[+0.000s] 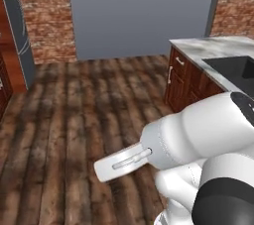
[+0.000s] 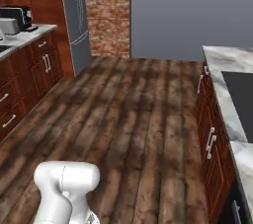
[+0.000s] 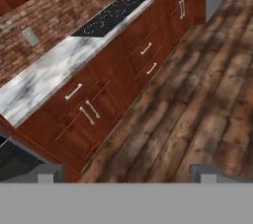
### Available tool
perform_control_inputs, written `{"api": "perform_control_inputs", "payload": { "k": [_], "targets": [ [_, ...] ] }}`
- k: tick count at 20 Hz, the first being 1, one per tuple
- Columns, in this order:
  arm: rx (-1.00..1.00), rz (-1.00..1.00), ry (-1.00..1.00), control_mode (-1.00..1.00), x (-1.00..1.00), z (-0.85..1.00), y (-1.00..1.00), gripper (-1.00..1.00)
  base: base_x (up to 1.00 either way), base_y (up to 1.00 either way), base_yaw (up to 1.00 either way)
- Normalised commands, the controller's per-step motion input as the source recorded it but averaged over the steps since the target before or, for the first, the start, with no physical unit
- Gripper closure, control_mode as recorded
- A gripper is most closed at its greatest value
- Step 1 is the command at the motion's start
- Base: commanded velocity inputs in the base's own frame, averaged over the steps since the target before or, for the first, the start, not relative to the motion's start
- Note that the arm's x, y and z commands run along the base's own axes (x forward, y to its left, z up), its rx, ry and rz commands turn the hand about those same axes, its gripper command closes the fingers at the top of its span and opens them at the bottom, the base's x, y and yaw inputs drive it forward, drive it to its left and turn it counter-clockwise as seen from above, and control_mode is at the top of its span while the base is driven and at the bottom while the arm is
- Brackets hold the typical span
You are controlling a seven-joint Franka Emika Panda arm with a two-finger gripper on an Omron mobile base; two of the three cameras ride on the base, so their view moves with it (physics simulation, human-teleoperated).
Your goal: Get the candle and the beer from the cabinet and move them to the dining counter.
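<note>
Marble-topped dining counter (image 1: 218, 49) with its black sink is cut off at the frame edge. Gripper (image 3: 126, 173) spread wide above the wood floor (image 3: 197, 104), holding nothing.

The dining counter (image 1: 213, 48) runs off the right edge; the toaster (image 2: 10, 24) is cut at the upper left.

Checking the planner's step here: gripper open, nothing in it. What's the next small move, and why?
Probably keep the base driving toward the stove-side counter, then look up for the cabinet. The gripper is open and empty, pointing at lower drawers and wooden floor. The dining counter is to the right.
</note>
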Motion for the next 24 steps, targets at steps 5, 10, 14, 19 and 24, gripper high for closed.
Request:
{"api": "perform_control_inputs", "payload": {
  "k": [5, 10, 14, 19, 24],
  "targets": [
    [0.0, 0.0, 0.0, 1.0, 0.0, 0.0, 0.0, -1.0, 0.97, 0.53, -0.16],
    [0.0, 0.0, 0.0, 1.0, 0.0, 0.0, 0.0, -1.0, 1.0, 0.21, -0.03],
    [0.0, 0.0, 0.0, 1.0, 0.0, 0.0, 0.0, -1.0, 1.0, 0.02, 0.0],
    [0.0, 0.0, 0.0, 1.0, 0.0, 0.0, 0.0, -1.0, 1.0, 0.03, 0.03],
    [0.0, 0.0, 0.0, 1.0, 0.0, 0.0, 0.0, -1.0, 1.0, 0.09, 0.1]
  ]
}}
